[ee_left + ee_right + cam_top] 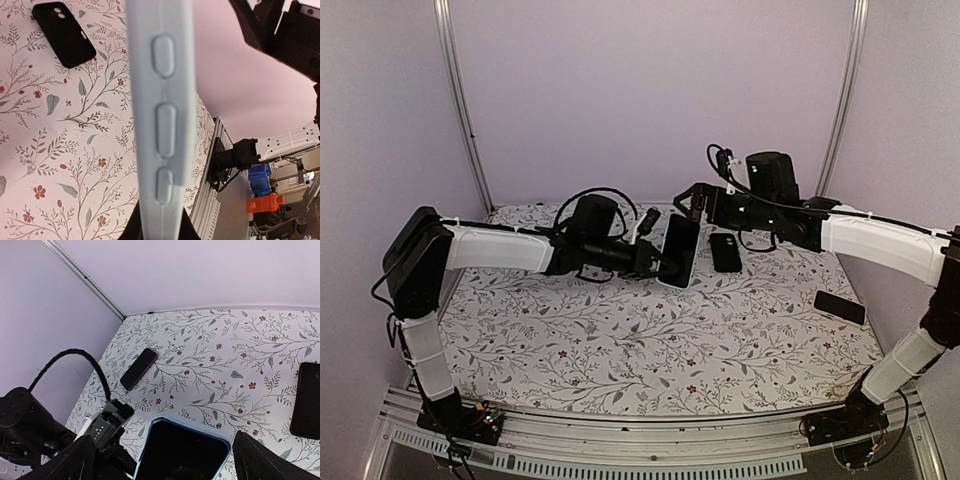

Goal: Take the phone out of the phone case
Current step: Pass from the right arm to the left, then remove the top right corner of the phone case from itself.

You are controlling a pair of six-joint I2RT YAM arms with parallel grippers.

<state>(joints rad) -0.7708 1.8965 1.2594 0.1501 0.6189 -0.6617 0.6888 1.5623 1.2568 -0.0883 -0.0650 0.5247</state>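
**Light-blue case (162,100) clamped at one end, phone not yet out**

Side buttons moulded into the case fill the left wrist view, so the left gripper (159,232) has it by a narrow end, fingers pressed together across its thickness. The phone (180,450) sits fully seated inside, dark screen bordered by the blue rim. The pair is held off the table (620,340), standing roughly on end, over the far middle.

The right gripper (690,198) hangs just beyond the upper end with its fingers spread wide and nothing between them but air. In its own view they flank the cased phone without visibly touching it.

On the table just right of the raised phone lies a black phone case (725,252). A dark handset (839,307) lies well apart by the right edge.

Likely risks:
- The left hold is a small pinch on a long lever, so a push at the free end could twist the case in the fingers or pull it loose.
- If the left fingers squeeze rim and phone together, they may lock the phone in.
- If the right fingers close over the rim as well as the glass, nothing will separate.
- A phone that pops free ungripped would drop to the table.
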